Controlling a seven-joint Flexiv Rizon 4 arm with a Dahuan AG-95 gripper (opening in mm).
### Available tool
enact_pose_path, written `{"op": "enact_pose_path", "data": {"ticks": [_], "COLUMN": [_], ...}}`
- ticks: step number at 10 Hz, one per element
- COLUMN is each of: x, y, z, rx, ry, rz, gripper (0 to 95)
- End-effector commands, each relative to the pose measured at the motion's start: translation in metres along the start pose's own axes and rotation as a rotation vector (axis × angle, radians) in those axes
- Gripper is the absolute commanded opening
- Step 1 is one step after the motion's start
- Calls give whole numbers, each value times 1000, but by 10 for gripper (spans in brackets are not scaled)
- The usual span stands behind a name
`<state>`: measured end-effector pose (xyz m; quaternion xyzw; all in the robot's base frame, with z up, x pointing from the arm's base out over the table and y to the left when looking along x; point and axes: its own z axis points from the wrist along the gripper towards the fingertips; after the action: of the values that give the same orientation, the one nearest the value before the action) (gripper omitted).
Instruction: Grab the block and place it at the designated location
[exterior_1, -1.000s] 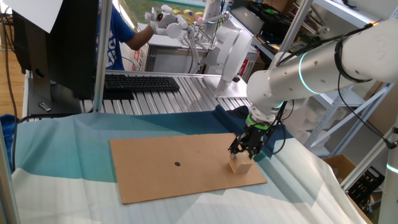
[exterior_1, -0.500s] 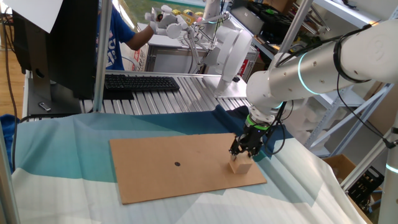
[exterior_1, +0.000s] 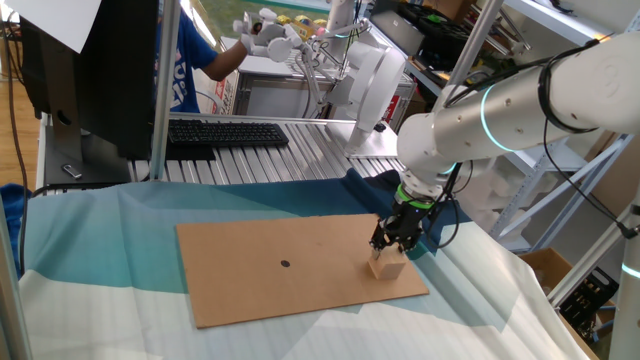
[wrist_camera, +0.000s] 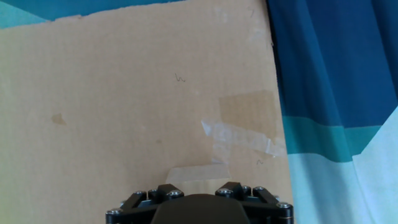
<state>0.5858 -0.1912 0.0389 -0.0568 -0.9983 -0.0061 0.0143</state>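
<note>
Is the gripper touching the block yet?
Cannot tell. In the fixed view the gripper sits low over the block, fingers straddling its top, but no contact or gap shows; the hand view misses the block.

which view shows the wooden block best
The fixed view: the wooden block sits on the cardboard sheet directly under the end effector. The hand view shows cardboard, tape and only part of the block.

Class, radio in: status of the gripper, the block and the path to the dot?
Gripper down over block, grip unconfirmed. Block on cardboard sheet. Path to dot clear.
</note>
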Motion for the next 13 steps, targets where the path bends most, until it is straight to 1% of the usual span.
{"op": "enact_pose_path", "data": {"ticks": [1,2,5,6,7,8,9,10,13], "x": [2,3,5,8,9,12,14,15,16], "y": [-1,-2,-4,-3,-3,-1,0,0,0], "z": [-2,-4,-17,-26,-30,-42,-50,-53,-54], "rx": [4,3,2,11,10,28,27,33,28], "ry": [0,1,8,14,15,21,34,46,65], "rz": [6,6,25,33,40,52,67,73,94], "gripper": [0,0,0,0,0,0,0,0,0]}}
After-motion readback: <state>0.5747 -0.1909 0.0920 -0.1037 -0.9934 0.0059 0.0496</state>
